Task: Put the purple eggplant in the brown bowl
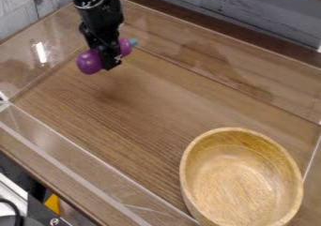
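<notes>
Robot arm, one, black: entering from the top edge at the upper left of the view, reaching downward, its dark fingers at the lower end, closed around the eggplant. Eggplant, one, purple, glossy, with a small teal-blue stem cap: located upper left, gripped by the fingers; its rounded fat end shows to the left of them, the cap to the right, the middle partly hidden behind them. Whether it touches the surface below cannot be told. Brown bowl, one, light-brown wood, round, thick-rimmed, much wider than the eggplant: standing upright at the lower right of the bench, well apart from arm and eggplant; nothing seen inside. Bench, one, brown wood-grained top, carrying the bowl. Sundries, lower left corner: a black cable, curved, and a small yellow-orange item, partly seen, nature not clear
</notes>
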You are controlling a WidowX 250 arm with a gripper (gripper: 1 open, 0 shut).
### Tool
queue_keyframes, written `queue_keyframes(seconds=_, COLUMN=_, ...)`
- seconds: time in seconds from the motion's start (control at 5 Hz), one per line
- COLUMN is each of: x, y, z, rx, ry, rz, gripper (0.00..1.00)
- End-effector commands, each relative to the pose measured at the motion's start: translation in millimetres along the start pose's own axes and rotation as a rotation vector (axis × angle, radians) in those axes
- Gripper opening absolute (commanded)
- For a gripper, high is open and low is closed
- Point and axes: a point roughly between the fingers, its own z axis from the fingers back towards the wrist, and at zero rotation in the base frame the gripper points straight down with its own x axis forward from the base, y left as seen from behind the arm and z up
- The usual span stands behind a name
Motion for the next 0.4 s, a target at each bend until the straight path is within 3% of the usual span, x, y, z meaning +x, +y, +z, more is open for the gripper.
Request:
queue_keyframes(seconds=0.0, x=9.7, y=17.2, z=13.8, rx=0.048, ry=-0.066, rz=0.014, gripper=0.00)
queue_keyframes(seconds=0.2, x=11.6, y=20.0, z=10.2, rx=0.045, ry=-0.088, rz=0.010, gripper=0.00)
